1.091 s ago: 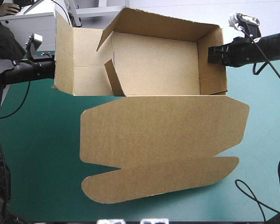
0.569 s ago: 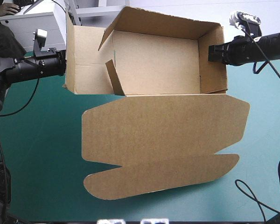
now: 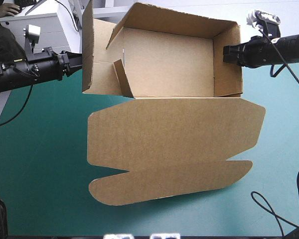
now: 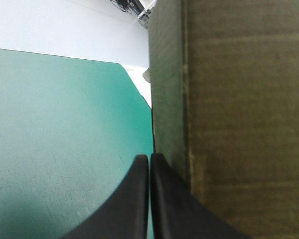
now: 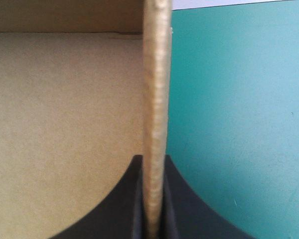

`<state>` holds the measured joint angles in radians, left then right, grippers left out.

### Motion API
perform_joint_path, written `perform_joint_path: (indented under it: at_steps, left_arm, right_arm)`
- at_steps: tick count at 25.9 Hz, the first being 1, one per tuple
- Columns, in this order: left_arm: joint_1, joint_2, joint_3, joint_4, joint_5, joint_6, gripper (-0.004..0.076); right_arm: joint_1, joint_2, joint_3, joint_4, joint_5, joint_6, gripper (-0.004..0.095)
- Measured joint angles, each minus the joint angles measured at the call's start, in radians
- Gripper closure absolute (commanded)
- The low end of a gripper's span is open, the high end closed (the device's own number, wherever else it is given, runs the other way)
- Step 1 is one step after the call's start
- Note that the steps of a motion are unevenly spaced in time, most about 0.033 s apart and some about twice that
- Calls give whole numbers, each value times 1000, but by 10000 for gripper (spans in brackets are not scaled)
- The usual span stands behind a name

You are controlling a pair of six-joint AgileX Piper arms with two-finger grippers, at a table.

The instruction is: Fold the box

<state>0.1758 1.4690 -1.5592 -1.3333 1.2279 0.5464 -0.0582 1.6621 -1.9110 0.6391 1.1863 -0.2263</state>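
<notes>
Overhead, left flap [image 3: 97,59] of the box [image 3: 174,124] is raised.

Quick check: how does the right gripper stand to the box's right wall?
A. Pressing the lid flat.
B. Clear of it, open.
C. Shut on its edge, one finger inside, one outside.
C: the edge of the right wall runs between the fingers of the right gripper, with the inside of the box on one side and the teal-green cover on the other.

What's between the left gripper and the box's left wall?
Nothing visible. The left gripper, shut, sits right at the outer face of the raised left wall of the box; contact itself is hard to tell.
</notes>
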Motion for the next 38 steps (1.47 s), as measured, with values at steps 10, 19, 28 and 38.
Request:
perform_joint_path:
  at_steps: [10, 19, 28, 38]
  left_arm:
    - [-117, -23, 0, 9, 7, 3, 731]
    - [-120, -23, 0, 49, 7, 10, 730]
    - [-120, -23, 0, 96, 7, 10, 546]
    - [-120, -23, 0, 138, 7, 10, 266]
  right_arm:
    - [118, 0, 1, -137, -53, 40, 925]
    - [155, 0, 1, -160, -95, 74, 925]
    - [214, 0, 1, -226, -135, 108, 925]
    - [232, 1, 1, -274, -161, 147, 925]
